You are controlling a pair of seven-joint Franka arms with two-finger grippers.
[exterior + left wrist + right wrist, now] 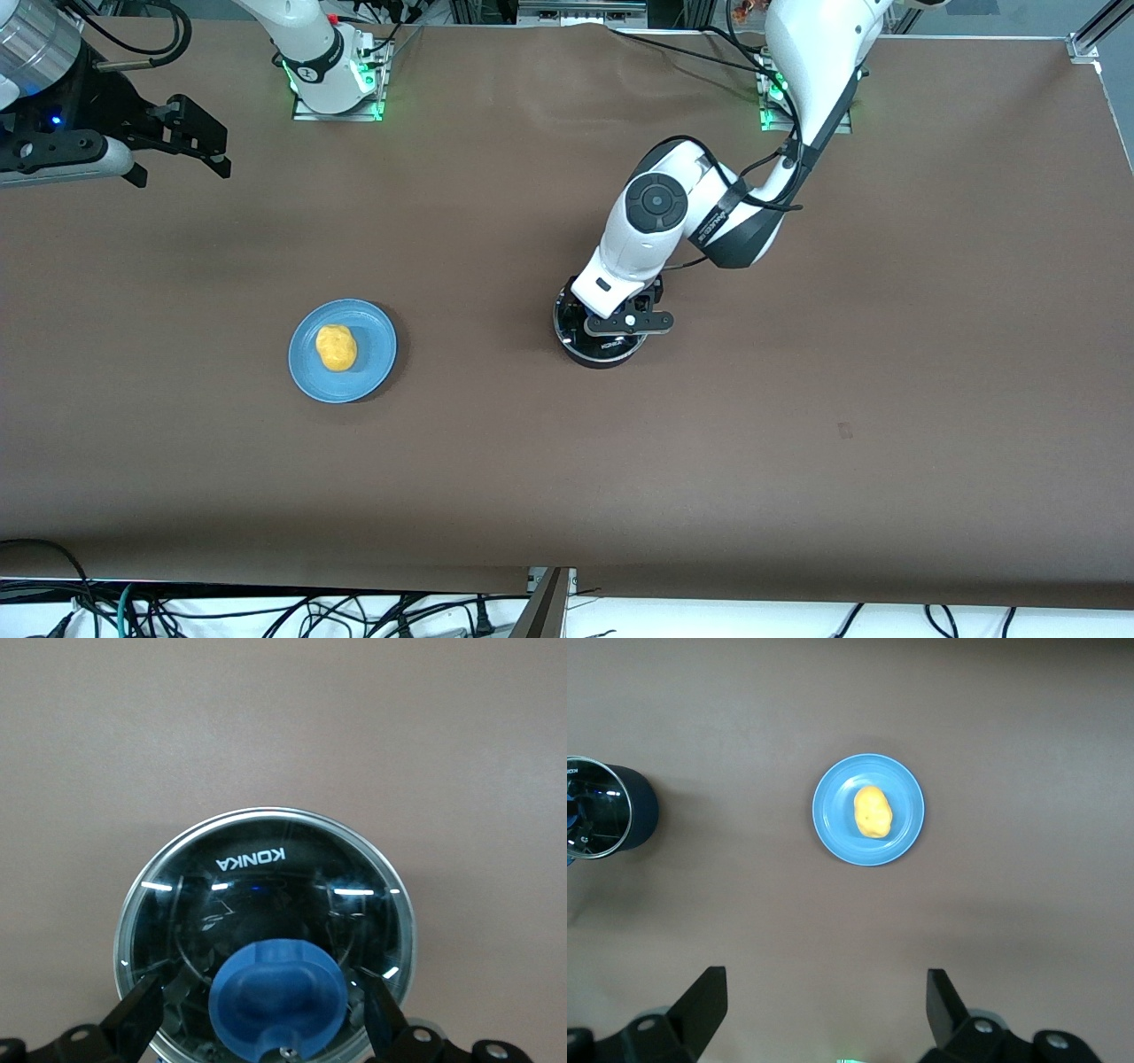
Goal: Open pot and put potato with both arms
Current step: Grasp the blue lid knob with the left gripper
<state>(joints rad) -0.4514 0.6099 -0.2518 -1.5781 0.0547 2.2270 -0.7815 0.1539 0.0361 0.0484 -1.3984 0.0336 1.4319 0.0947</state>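
My left pincer (266,1014) hangs right over the pot (604,330), fingers (137,1014) spread wide to either side of the blue knob (276,1001) without touching it, so it grips nothing. Under the knob, the glass lid (266,904) marked KONKA still covers the pot. My own wrist hides most of the pot from the front camera. My right pincer (828,1010) waits released, high near the right arm's end of the surface (797,425). Below it, well apart from the pot, the potato (337,347) lies on a blue plate (376,341). The surface is plain brown cloth; cables (266,611) trail along its front edge, and green lights glow at both arm bases
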